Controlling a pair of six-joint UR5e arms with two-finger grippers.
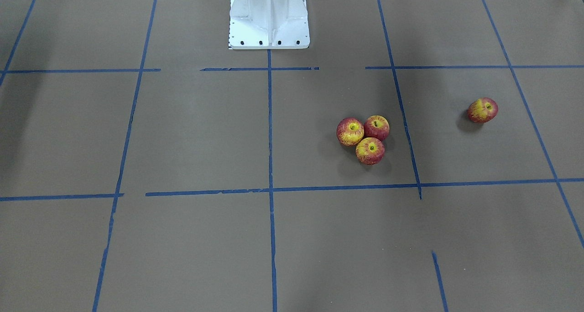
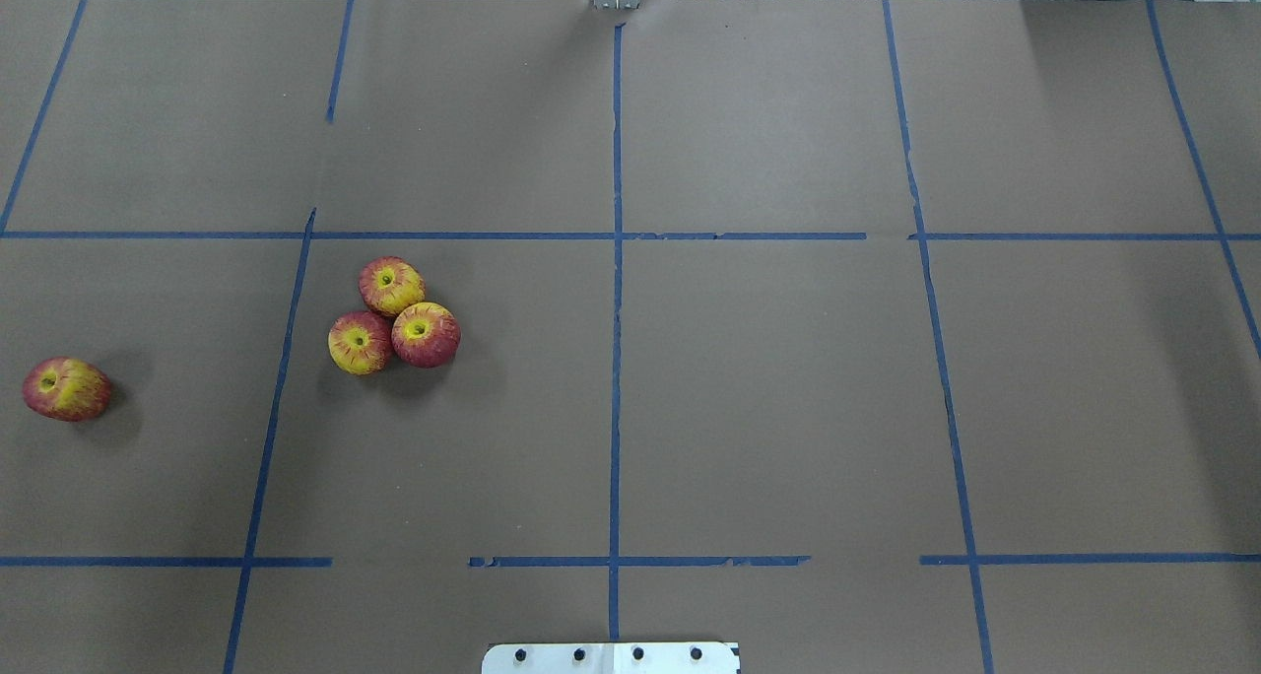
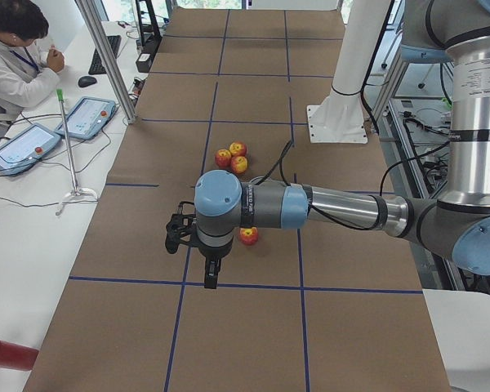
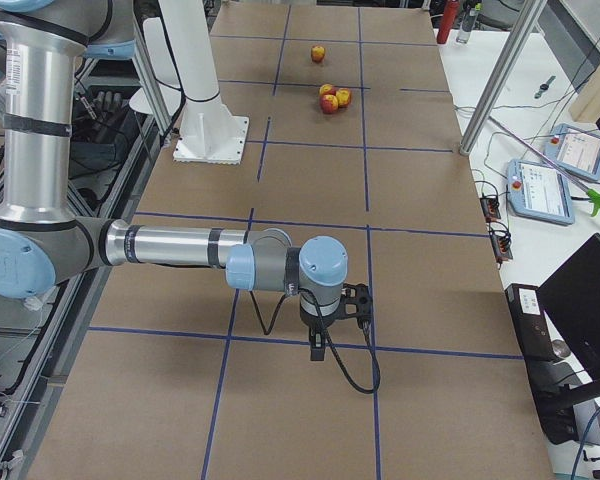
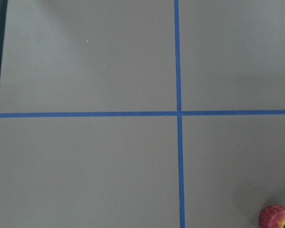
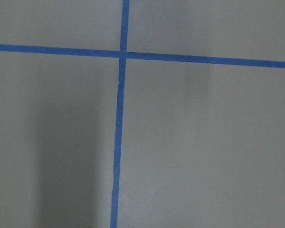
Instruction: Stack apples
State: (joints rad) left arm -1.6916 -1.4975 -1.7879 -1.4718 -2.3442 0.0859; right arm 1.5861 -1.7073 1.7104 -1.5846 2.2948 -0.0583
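Observation:
Three apples sit touching in a cluster on the brown table; the cluster also shows in the overhead view. A fourth apple lies alone on its side, further towards the robot's left. It shows at the bottom right corner of the left wrist view. My left gripper hangs above the table near this lone apple. My right gripper hangs far from the apples. Both show only in the side views, so I cannot tell whether they are open or shut.
The white robot pedestal stands at the table's middle edge. Blue tape lines form a grid on the brown cover. An operator with tablets sits at a side bench. A metal post stands at the table's edge.

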